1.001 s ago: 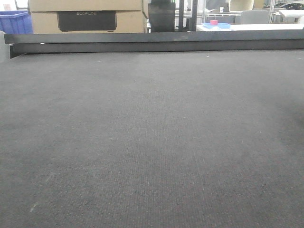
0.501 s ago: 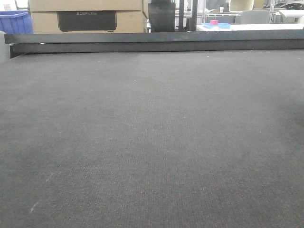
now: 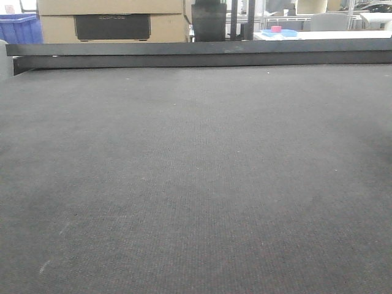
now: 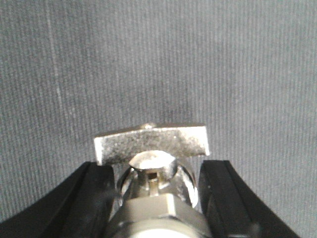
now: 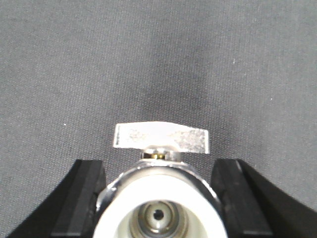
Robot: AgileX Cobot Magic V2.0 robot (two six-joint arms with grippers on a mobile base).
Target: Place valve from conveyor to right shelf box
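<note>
The two black fingers [image 4: 91,193] of the left gripper [image 4: 158,166] stand only as far apart as the body of the left valve [image 4: 153,186], and they press on it from both sides. This valve is of bright metal with a hexagonal part near the camera. Its flat handle [image 4: 151,143] lies across, beyond the fingertips, a little tilted.

The fingers [image 5: 84,193] of the right gripper [image 5: 158,163] are closed in the same way on the right valve [image 5: 159,193]. Its round end with a white ring and a small hole in the middle faces the camera. Its silver handle [image 5: 162,137] also lies across, just beyond the fingertips.

Behind each valve there is only the dark grey woven belt of the conveyor [image 4: 158,59]. From these close views I cannot tell for sure if the valves touch the belt or hang a little above it, and no edge of the belt shows there, so their place on it is not clear.

In the front view the belt fills almost all the picture, up to its far edge, where the long dark rail [image 3: 202,54] runs from left to right. Behind the rail stand cardboard boxes [image 3: 110,21], and at the far left corner a blue crate [image 3: 18,27]
</note>
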